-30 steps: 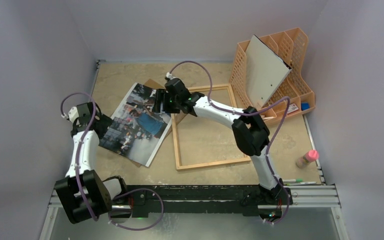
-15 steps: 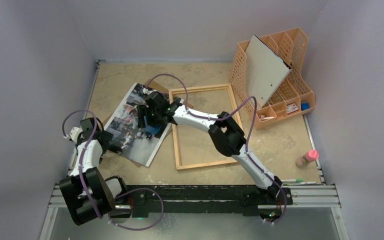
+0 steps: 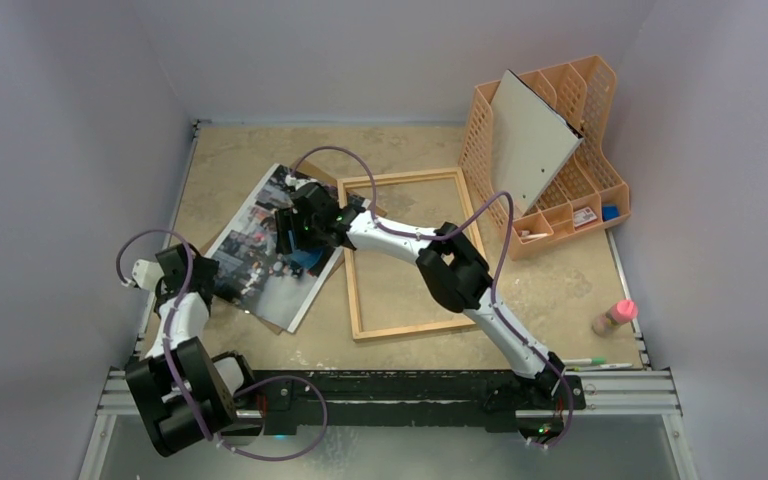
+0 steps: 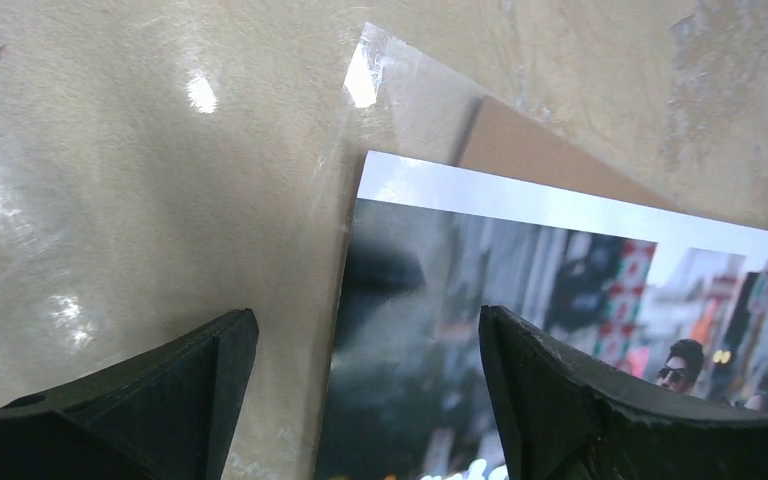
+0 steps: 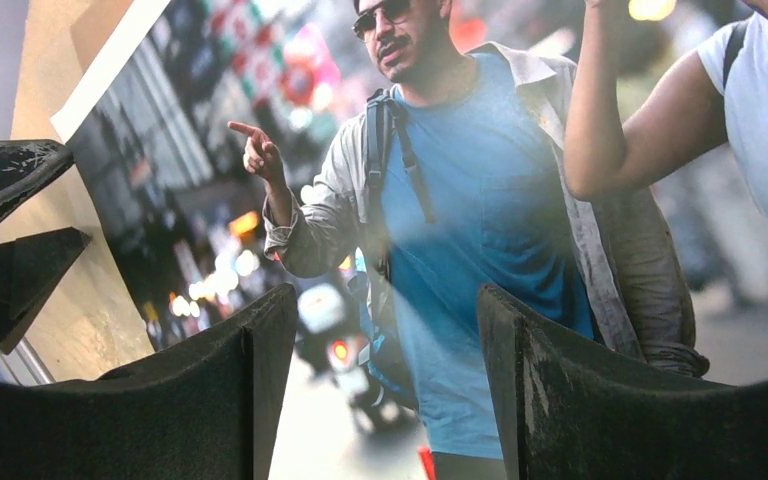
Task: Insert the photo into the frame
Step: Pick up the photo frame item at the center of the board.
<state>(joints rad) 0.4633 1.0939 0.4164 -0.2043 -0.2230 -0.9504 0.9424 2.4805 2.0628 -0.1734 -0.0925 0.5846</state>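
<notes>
Photo (image 3: 260, 262) lies face up on the tabletop (image 3: 250, 150), skewed, mostly left of the frame (image 3: 351, 290). Its upper right corner reaches past the frame's left rail, into the opening. A brown panel (image 4: 530, 160) lies under the print, with its corners showing past it.

The frame lies flat at mid-tabletop with mostly bare tabletop inside its rails.

Right end effector (image 3: 285, 228) is over the middle of the print with its fingers apart. In the wrist view they sit either side of the man in the blue shirt. Contact with the print cannot be told.

Left end effector (image 3: 208, 285) is at the print's left edge with its fingers apart. In the wrist view one is over the tabletop side and the other over the picture, gripping nothing.

An orange organizer (image 3: 600, 180) stands far right, with a white-grey board (image 3: 530, 150) leaning in it.
</notes>
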